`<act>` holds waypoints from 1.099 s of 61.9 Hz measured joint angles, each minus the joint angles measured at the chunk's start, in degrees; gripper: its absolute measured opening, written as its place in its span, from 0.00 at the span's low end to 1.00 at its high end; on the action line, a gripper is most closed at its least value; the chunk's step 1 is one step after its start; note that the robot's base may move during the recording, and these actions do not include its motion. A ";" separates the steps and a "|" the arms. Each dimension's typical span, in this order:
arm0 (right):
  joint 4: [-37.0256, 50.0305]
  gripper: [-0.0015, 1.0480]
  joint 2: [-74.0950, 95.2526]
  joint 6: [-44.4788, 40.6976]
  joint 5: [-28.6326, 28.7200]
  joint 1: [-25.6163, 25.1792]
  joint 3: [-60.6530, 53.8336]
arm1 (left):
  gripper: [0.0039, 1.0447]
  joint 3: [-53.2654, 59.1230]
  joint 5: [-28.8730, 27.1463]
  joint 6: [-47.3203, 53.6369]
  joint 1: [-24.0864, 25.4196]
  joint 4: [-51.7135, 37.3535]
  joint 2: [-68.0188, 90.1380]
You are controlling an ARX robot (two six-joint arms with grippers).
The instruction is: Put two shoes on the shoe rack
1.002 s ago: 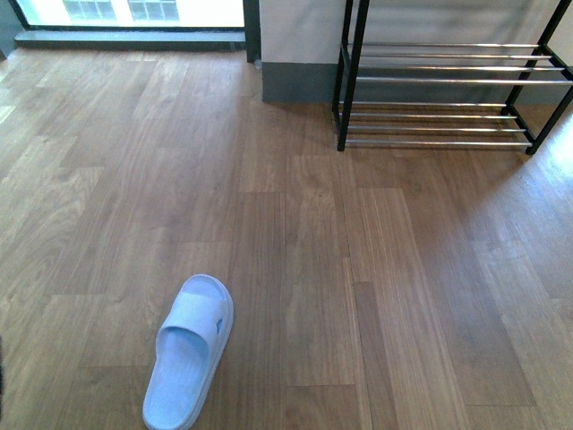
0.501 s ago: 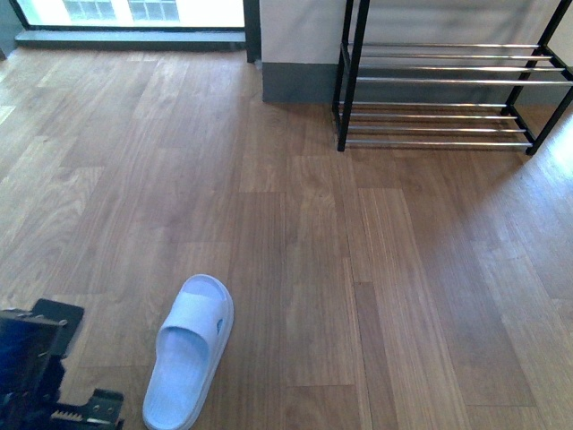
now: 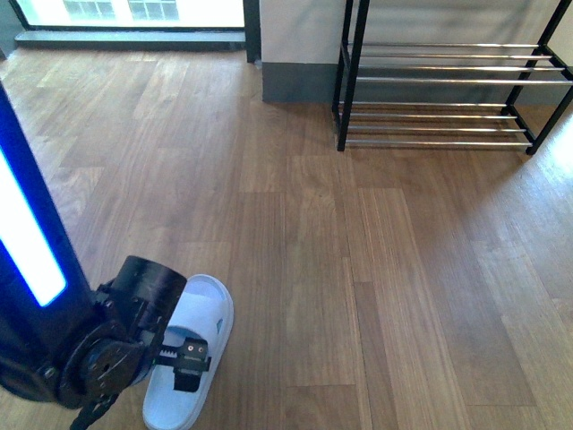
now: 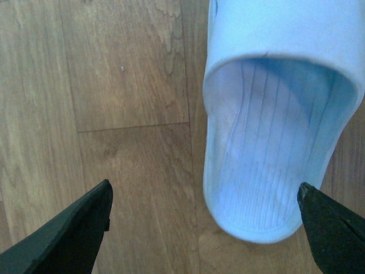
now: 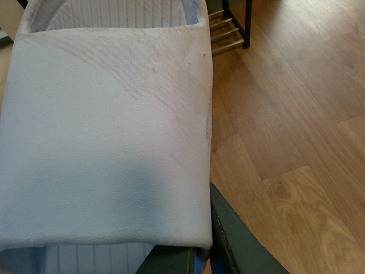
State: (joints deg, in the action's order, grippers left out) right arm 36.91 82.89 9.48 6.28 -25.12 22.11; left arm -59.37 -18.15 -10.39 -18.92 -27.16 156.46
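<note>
Task item is not a laced shoe. It is a pale blue moulded slide slipper (image 3: 208, 309) with a one-piece strap and a ribbed footbed.

- Handling (judged): light, foam-like and springy rather than stiff. The skin is smooth, so it may slip in a shallow pinch. It is not fragile.
- Best hold (judged): across the strap, or the sole edge pinched just behind the strap. The bare heel end is thin and would likely flex and droop.
- Location: flat on the wooden floor (image 3: 358, 269), sole down, at the near left of the front view. It is well apart from the shoe rack (image 3: 448, 79).
- Left gripper (image 4: 204, 191): above the slipper's heel half, with the jaws spread wide and holding nothing. One tip is over bare floor beside the slipper and the other is at the slipper's far edge. The span looks off-centre and probably needs a sideways correction before closing.
- Second slipper (image 5: 108, 125): same pale colour. Its strap fills the right wrist view and it is lifted clear of the floor.
- Right gripper (image 5: 197, 257): a dark finger (image 5: 234, 245) presses against the strap's edge, so I read this gripper as clamped on the second slipper. It does not appear in the front view.
- Rack: against the far wall, at the floor's far right. It has black uprights and chrome rods, and no footwear is on the tiers in view.

Counts:
- Slippers: 2 (one on the floor, one held).
- Rack: 1, with two rod shelves visible. The top is cut off by the frame.
- Arms seen in the front view: 1.
</note>
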 joint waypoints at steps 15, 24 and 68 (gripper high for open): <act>-0.02 0.02 0.00 0.00 0.00 0.00 0.00 | 0.91 -16.24 -4.02 1.11 1.77 10.91 6.16; 0.00 0.02 0.00 -0.02 0.00 0.00 0.00 | 0.91 -20.90 -3.30 2.69 1.70 12.31 8.41; 0.00 0.02 0.00 0.00 0.00 0.00 0.00 | 0.11 -33.00 -0.59 5.35 0.48 16.63 15.82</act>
State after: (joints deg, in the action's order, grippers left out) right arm 36.91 82.89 9.48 6.28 -25.12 22.11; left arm -92.38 -18.74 -5.04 -18.44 -10.52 172.29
